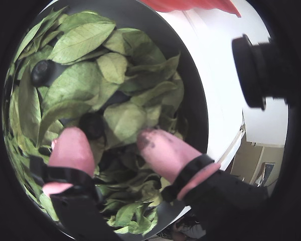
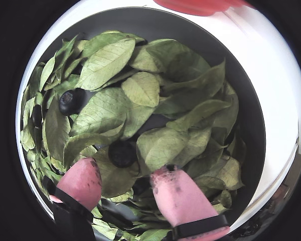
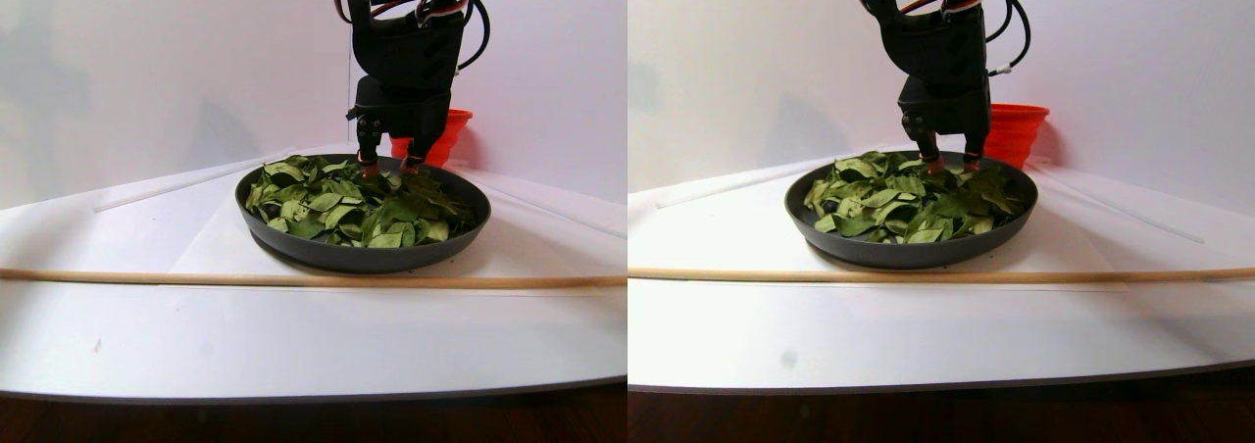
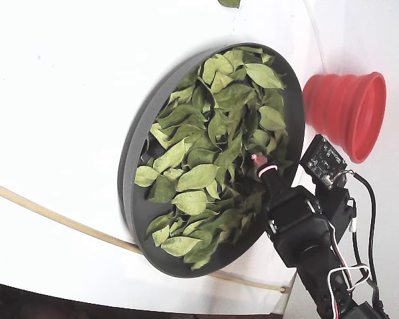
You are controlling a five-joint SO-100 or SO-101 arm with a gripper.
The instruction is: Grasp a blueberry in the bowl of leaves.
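The dark-grey bowl (image 1: 193,85) is full of loose green leaves (image 1: 80,40). A dark blueberry (image 1: 92,124) lies among them just beyond my gripper (image 1: 115,145), close to the left pink fingertip (image 1: 72,145). In another wrist view this blueberry (image 2: 123,153) sits just ahead of the gap of the gripper (image 2: 125,169). The jaws stand open and hold nothing, with the tips down at the leaves. A second blueberry (image 2: 70,100) lies farther left. In the stereo pair view the gripper (image 3: 385,166) is at the far rim of the bowl (image 3: 363,255).
A red ribbed cup (image 4: 346,113) stands just outside the bowl (image 4: 130,193), beside the arm. A long thin wooden stick (image 3: 294,279) lies across the white table in front of the bowl. A camera module (image 1: 253,70) juts in at the right.
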